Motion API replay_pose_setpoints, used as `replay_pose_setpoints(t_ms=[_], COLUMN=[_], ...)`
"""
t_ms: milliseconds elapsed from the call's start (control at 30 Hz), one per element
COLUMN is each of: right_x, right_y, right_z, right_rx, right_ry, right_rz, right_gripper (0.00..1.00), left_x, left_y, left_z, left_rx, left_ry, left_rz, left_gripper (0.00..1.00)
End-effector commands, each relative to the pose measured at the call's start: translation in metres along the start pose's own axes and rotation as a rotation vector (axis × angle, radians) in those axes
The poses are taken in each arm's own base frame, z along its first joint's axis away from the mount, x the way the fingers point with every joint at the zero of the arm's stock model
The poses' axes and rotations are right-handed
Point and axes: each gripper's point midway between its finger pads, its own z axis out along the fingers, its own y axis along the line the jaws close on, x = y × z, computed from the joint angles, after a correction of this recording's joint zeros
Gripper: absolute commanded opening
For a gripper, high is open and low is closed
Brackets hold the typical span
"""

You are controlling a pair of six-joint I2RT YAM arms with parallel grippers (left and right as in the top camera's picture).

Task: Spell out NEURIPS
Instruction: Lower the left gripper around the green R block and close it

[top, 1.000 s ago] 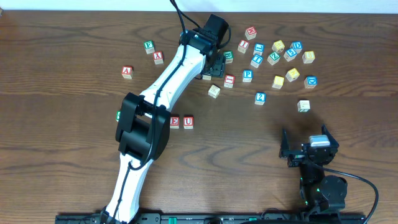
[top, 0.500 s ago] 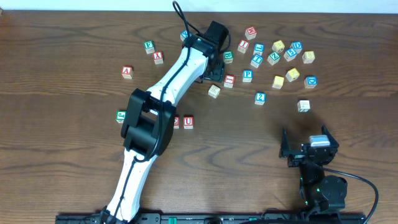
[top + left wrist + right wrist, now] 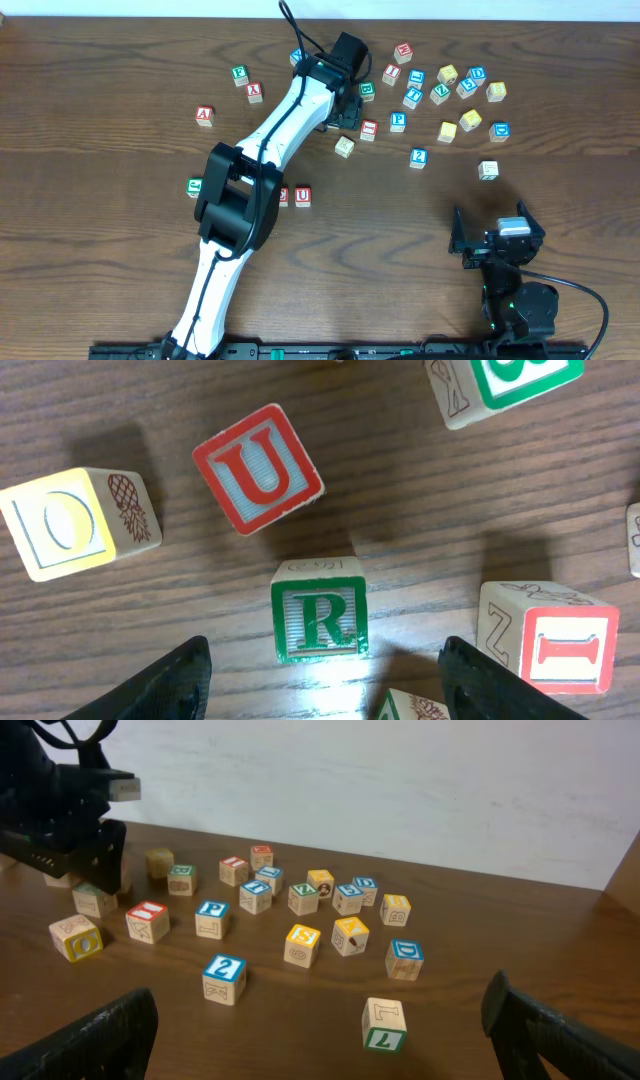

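Note:
In the left wrist view a green R cube (image 3: 318,622) lies on the table just ahead of my left gripper (image 3: 325,698), which is open, with the cube clear of both fingers. Beyond it lies a red U-faced cube (image 3: 258,468), and a red I cube (image 3: 548,637) is at the right. From overhead the left gripper (image 3: 339,110) hides the R. The green N (image 3: 194,186), a half-covered E (image 3: 284,196) and the red U (image 3: 302,196) sit in a row by the arm's elbow. The blue P (image 3: 398,121) and yellow S (image 3: 302,944) lie loose. My right gripper (image 3: 497,246) is open and holds nothing.
A yellow O cube (image 3: 70,522) and the red I cube flank the R. Several other letter cubes are scattered at the back right (image 3: 460,85), and red A cubes (image 3: 204,116) at the back left. A green 7 cube (image 3: 384,1025) lies near the right gripper.
The left arm's elbow has swung right, uncovering the green N and partly covering the E. The left gripper has moved slightly down. The right arm has not moved.

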Motion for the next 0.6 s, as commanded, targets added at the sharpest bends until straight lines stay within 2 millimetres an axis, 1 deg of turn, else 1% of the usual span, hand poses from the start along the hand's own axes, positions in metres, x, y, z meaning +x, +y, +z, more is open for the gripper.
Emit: replay_pose_setpoints(t_ms=[0,267,467,567], right_x=[0.001,0.001,0.001,0.001], right_y=[-0.002,-0.002,-0.002,-0.002], right_z=[0.000,0.000,0.000,0.000], right_rx=[0.009,0.009,0.009,0.009], right_ry=[0.005,0.005,0.004,0.005], right_rz=[0.016,0.016,0.016,0.016], right_gripper=[0.99,0.99,0.99,0.99], left_x=[-0.008,-0.008,-0.001,0.001], left_y=[-0.003,-0.002,-0.001,-0.001], left_z=[-0.002,-0.001,0.013,0.017], left_rx=[0.008,0.007,0.000,-0.001], left_ry=[-0.023,-0.023,0.005,0.013], left_rz=[0.018,0.017,0.018,0.018], left_gripper=[0.72,0.71,0.71,0.71])
